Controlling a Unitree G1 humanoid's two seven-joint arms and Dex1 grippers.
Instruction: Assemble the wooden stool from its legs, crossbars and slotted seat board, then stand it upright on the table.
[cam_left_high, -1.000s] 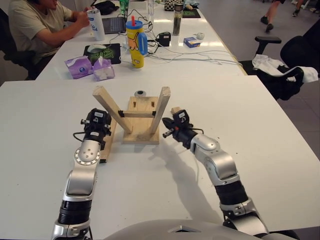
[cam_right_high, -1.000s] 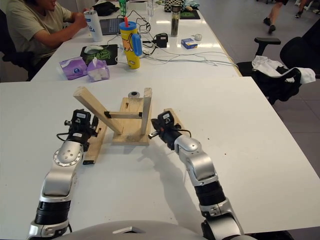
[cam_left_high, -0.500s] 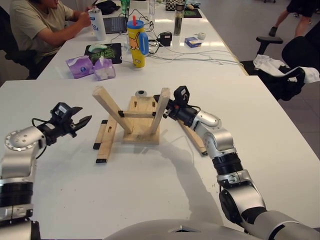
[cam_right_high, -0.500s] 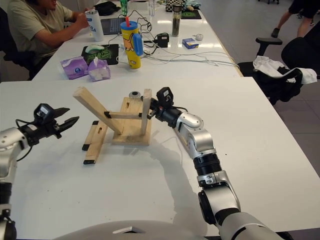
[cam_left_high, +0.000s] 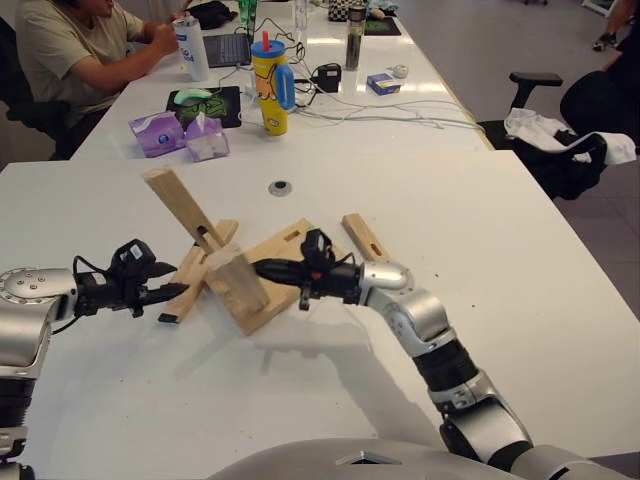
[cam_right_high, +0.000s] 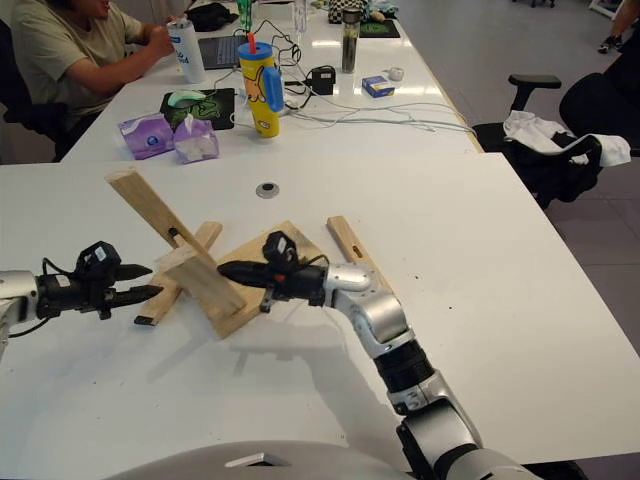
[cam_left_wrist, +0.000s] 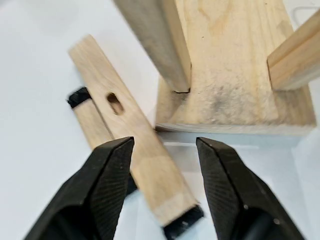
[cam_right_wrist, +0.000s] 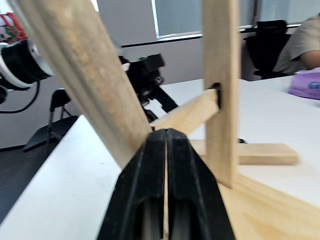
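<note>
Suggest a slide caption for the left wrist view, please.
Open left gripper framing a loose slotted leg beside the partly assembled stool.

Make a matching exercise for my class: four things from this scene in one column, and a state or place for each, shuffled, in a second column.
Things
1. left gripper
2. right gripper
3. seat board
4. yellow cup

States or places
A. lying on the near table, two legs standing in it
B. shut
C. on the far table
D. open

Pairs: 1-D, 2-B, 3-A, 4-C
</note>
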